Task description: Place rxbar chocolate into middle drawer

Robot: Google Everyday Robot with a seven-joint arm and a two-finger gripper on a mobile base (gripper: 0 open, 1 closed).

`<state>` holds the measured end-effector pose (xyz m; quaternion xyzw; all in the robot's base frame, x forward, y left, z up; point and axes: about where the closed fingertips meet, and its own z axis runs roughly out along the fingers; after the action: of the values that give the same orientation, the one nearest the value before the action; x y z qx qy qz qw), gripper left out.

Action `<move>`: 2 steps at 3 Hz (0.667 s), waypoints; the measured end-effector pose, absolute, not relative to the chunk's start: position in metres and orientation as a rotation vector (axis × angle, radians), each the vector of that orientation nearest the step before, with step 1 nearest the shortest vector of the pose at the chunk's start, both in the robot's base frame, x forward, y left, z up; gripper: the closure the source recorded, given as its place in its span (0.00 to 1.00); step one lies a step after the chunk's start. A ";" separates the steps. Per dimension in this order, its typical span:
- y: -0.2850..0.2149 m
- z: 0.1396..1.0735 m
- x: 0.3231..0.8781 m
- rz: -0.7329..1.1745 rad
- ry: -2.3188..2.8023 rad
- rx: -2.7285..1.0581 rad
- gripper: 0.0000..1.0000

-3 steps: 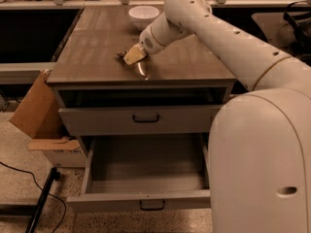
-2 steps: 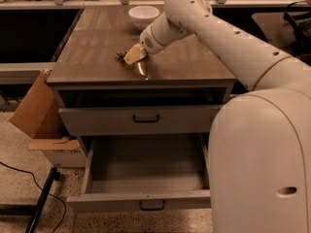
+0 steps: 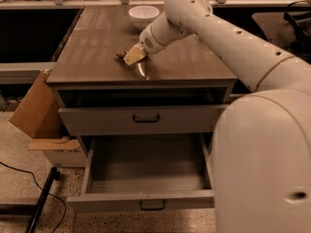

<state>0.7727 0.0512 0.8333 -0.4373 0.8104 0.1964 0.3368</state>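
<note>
Rxbar chocolate at end effector, cabinet-top

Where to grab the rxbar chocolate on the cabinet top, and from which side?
Across its narrow width, coming from above. The rxbar chocolate looks to lie flat on the cabinet top, so no edge is exposed. It is mostly hidden by the gripper, which is right at it.

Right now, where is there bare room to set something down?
The open middle drawer shows a bare floor. The cabinet top is free left of the gripper. Crowded: around the gripper, mid-top, and the white bowl behind.
</note>
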 end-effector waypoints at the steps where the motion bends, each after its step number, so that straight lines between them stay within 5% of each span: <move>1: 0.032 0.903 0.742 0.505 1.937 -1.120 1.00; 2: 0.015 0.962 0.718 0.484 1.793 -1.109 1.00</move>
<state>0.7180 0.0146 0.9616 -0.4526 0.7318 0.1976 0.4697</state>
